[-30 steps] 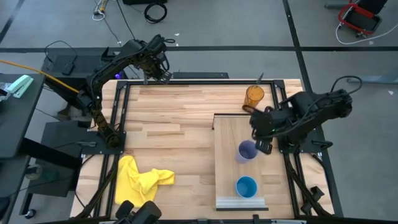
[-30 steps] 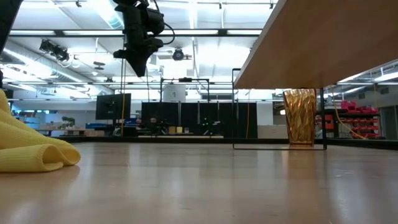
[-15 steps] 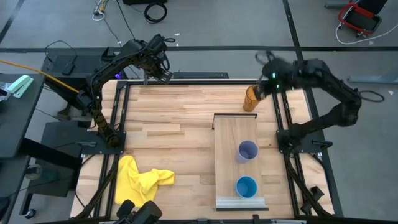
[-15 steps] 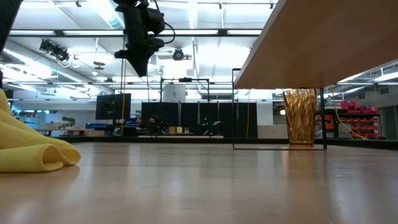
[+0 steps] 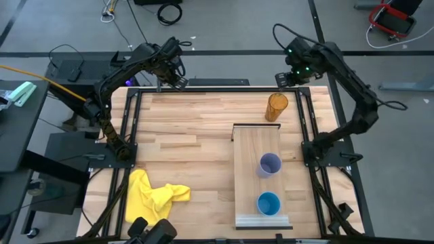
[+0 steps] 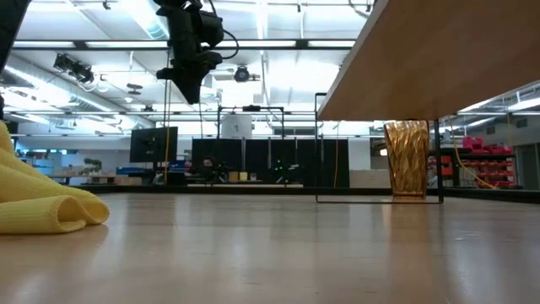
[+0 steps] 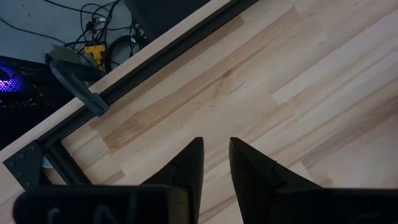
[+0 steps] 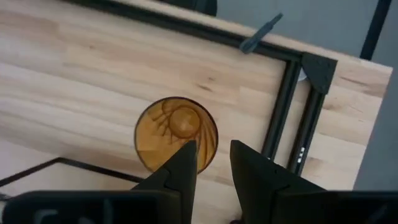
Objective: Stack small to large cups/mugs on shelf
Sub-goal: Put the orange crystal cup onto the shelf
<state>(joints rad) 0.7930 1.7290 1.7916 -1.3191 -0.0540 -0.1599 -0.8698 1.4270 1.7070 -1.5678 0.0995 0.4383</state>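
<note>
The amber tumbler point(image 5: 276, 106) stands upright on the tabletop near the far right corner, just beyond the shelf's far end; it also shows in the low view point(image 6: 407, 159). The pale shelf plank point(image 5: 247, 146) lies at the right. The lavender cup point(image 5: 270, 165) and the blue cup point(image 5: 268, 203) stand upright on it, apart. My right gripper point(image 5: 283, 79) hangs open and empty above the far edge, beside the tumbler, which sits open-side up past its fingers point(image 8: 177, 132). My left gripper point(image 5: 175, 78) waits, part open and empty, above the far left of the table.
A crumpled yellow cloth point(image 5: 154, 196) lies at the near left of the table. A black metal frame point(image 5: 203, 85) runs along the table's edges. The middle and far left of the wooden top point(image 5: 183, 135) are bare.
My right gripper has gone toward the table's far edge, from beside the lavender cup on the shelf to above the far right corner next to the amber tumbler. The lavender cup stays upright on the shelf.
</note>
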